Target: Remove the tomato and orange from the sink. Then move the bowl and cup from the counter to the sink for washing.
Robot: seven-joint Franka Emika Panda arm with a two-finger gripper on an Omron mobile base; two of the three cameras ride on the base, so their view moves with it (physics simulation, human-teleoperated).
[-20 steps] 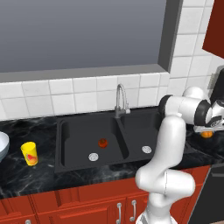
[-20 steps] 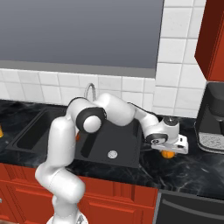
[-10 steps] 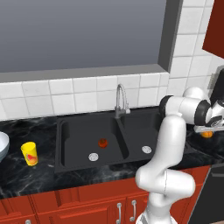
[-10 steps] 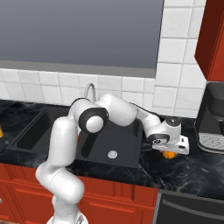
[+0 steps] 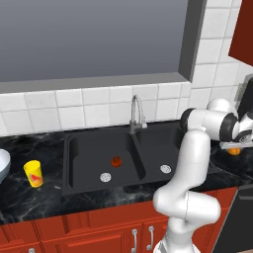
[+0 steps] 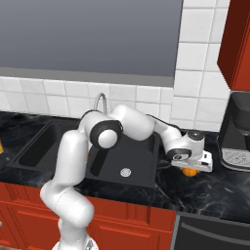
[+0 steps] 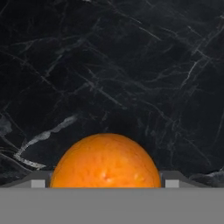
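Observation:
The orange (image 6: 190, 171) rests on the black counter to the right of the sink (image 5: 89, 148). My gripper (image 6: 191, 163) hangs straight over it, closed on it, and in the hand view the orange (image 7: 105, 162) sits between the two fingertips (image 7: 38, 183). At the far right of the left base view the gripper (image 5: 233, 147) covers only the top of the orange (image 5: 235, 151). The tomato (image 5: 116, 161) lies in the left basin near a drain. On the counter to the left stand the yellow cup (image 5: 33, 173) and, cut off by the picture's edge, the pale bowl (image 5: 2, 165).
A curved steel faucet (image 5: 135, 111) rises behind the divider between the basins. A dark coffee machine (image 6: 237, 132) stands on the counter just right of the gripper. A tiled wall and a window run behind, with red cabinets below the counter's front edge.
The hand has shifted slightly to the right, and the orange has moved with it in its grip. The tomato, cup and bowl have not moved.

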